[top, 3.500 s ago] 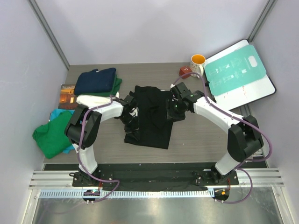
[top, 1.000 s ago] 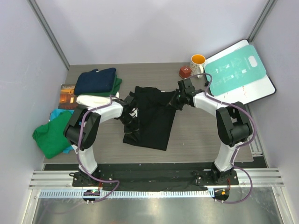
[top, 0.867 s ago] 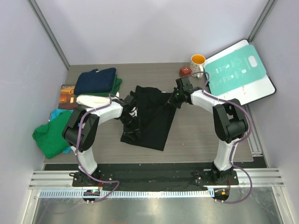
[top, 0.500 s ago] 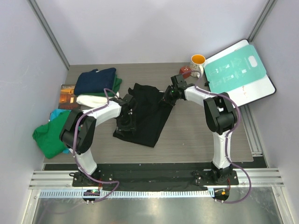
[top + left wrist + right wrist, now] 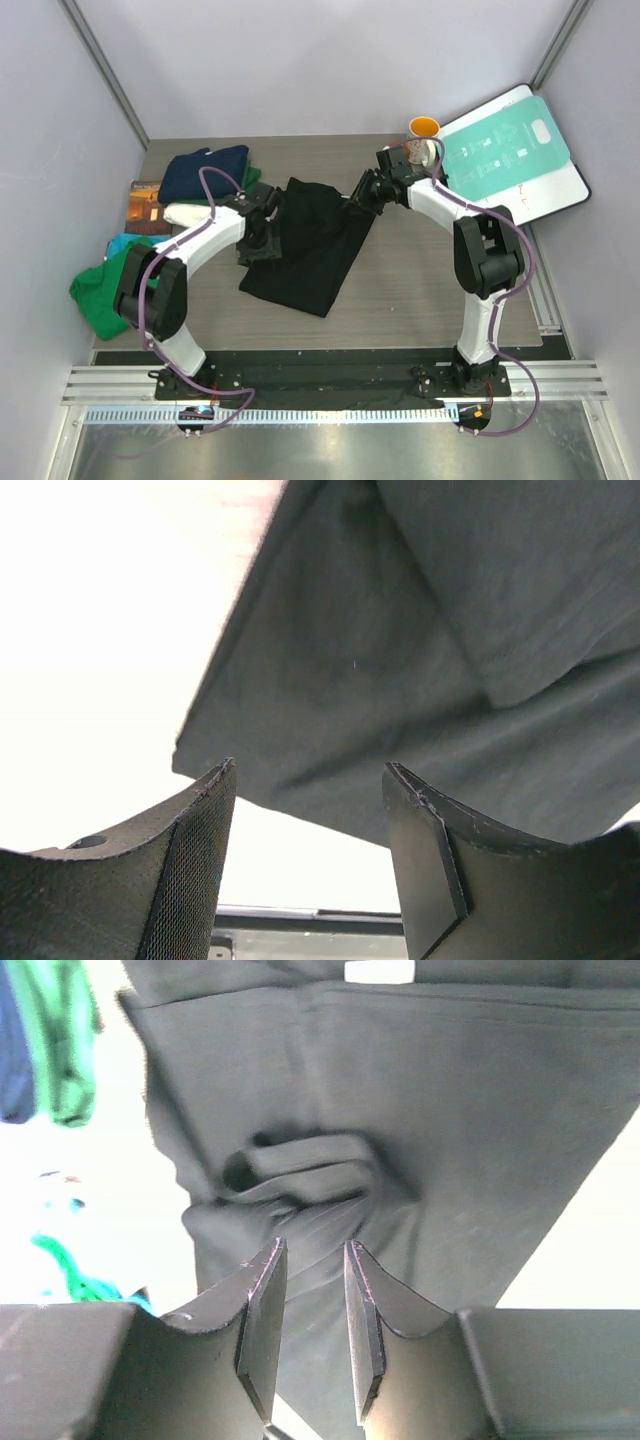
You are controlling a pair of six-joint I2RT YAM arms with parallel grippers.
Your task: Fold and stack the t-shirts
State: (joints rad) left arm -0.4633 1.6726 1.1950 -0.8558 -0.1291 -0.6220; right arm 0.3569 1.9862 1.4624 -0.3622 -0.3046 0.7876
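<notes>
Black t-shirt [image 5: 310, 240]: at the centre of the desk [image 5: 430, 290], lying skewed, hem toward 6 o'clock, upper end bunched toward 1 o'clock. Not yet folded.

Right claw [image 5: 314, 1244]: partly open above the shirt's 1 o'clock corner, holding nothing, with the cloth below the fingertips.

Left claw [image 5: 308, 767]: spread wide at the shirt's 9 o'clock edge, with nothing between the fingers and cloth just beyond the tips.

Surroundings: folded stack at 10 o'clock, navy t-shirt [image 5: 205, 170] on top; loose green t-shirt [image 5: 105, 290] at 8 o'clock; mug [image 5: 424, 128] and board [image 5: 505, 150] at 1 to 2 o'clock, close beside the right arm.

Hazards:
- Loss of the pinch under pull. Cause: if the claw closes on a single thin fold.
- Further skew and creasing. Cause: one-sided hold, if only one claw grips. Secure the 9 o'clock edge before pulling.
- Mug knocked over. Cause: right wrist swinging toward 1 o'clock.
</notes>
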